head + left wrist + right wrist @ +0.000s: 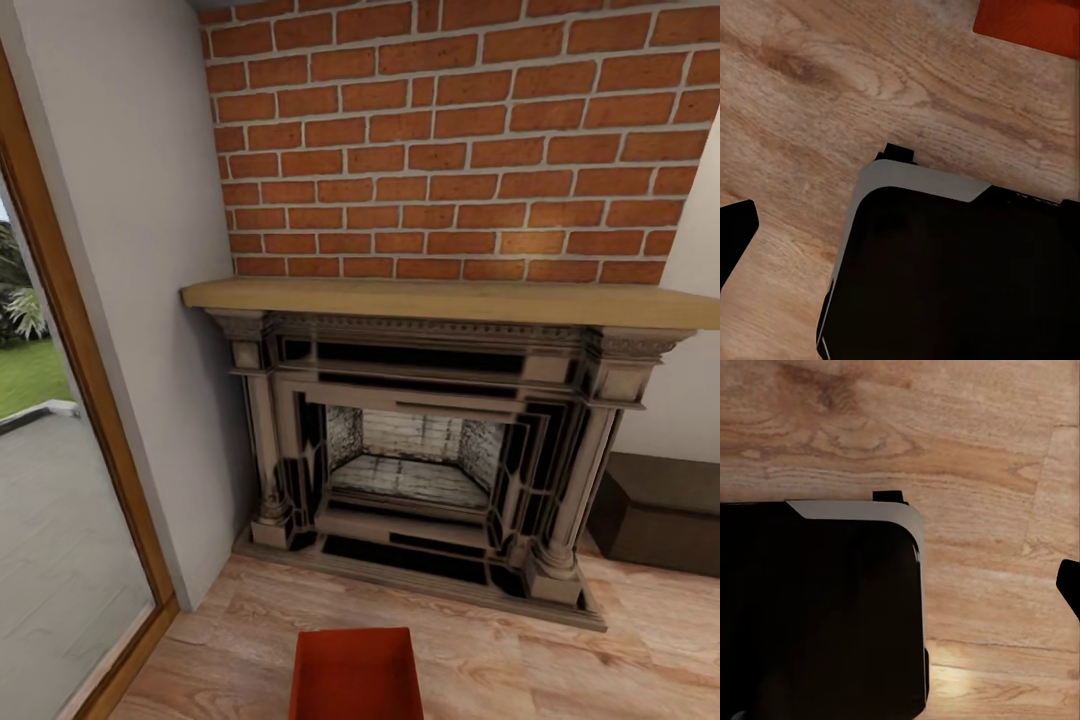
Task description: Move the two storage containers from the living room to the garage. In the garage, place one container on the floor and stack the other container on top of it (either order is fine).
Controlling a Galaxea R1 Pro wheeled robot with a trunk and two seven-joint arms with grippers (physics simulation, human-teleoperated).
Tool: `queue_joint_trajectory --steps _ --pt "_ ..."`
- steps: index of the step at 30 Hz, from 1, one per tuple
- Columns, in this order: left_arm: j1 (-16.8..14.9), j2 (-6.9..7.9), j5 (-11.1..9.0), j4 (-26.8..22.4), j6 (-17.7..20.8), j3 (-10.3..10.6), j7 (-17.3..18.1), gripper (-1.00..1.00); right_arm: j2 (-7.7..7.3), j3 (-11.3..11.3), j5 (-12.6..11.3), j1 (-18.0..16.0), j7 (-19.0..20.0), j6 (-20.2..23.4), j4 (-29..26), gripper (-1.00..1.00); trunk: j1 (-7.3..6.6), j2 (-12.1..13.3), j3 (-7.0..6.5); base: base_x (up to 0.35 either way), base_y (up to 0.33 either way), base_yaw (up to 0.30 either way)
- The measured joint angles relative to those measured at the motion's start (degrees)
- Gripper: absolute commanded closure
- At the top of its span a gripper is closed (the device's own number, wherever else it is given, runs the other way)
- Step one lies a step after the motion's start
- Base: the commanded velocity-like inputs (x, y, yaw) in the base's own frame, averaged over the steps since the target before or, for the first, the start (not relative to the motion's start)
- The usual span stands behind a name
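We see an evenly and softly lit room, with daylight coming through the glass door (40, 480) at the left. A warm bright patch sits on the brick wall (530, 240) at the right. The fireplace (420, 440) opening is pale inside, its surround dark. The render is slightly soft throughout; straight edges lean at the borders. In the wrist views, the wood floor (967, 457) is bright and a little blurred, and one faint glare spot lies on it.

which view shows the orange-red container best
The head view: the storage container sits on the wood-plank floor in front of the fireplace, open top and walls visible, cut off by the picture's bottom edge. The left wrist view catches just an orange-red corner. The right wrist view shows wood floor and dark robot body.
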State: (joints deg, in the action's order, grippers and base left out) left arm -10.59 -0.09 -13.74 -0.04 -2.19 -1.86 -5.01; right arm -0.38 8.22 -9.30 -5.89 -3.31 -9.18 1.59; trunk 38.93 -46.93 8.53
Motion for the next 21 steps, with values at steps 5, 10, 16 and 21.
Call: queue_joint_trajectory --steps 5,10,16,21 --pt "0.0 0.01 0.0 0.0 0.0 0.0 0.0 -1.0 0.02 0.0 -0.1 0.0 -0.1 0.0 0.0 -1.0 0.02 0.0 0.0 0.033 0.0 0.038" --pt "0.0 0.01 0.0 0.0 0.0 0.0 0.0 -1.0 -0.16 0.0 -0.1 0.0 -0.1 -0.1 0.0 -1.0 0.02 0.0 0.0 0.006 0.0 0.188" --pt "0.0 0.01 0.0 0.0 0.0 0.0 0.0 -1.0 -0.33 0.0 -0.1 0.0 -0.1 -0.2 0.0 -1.0 0.02 0.0 0.0 0.0 0.0 0.026" --pt "0.0 -0.01 0.0 0.0 0.0 0.0 0.0 -1.0 -0.34 0.1 -0.1 0.0 -0.1 -0.1 0.0 -1.0 0.02 0.0 0.0 0.0 0.0 0.004"
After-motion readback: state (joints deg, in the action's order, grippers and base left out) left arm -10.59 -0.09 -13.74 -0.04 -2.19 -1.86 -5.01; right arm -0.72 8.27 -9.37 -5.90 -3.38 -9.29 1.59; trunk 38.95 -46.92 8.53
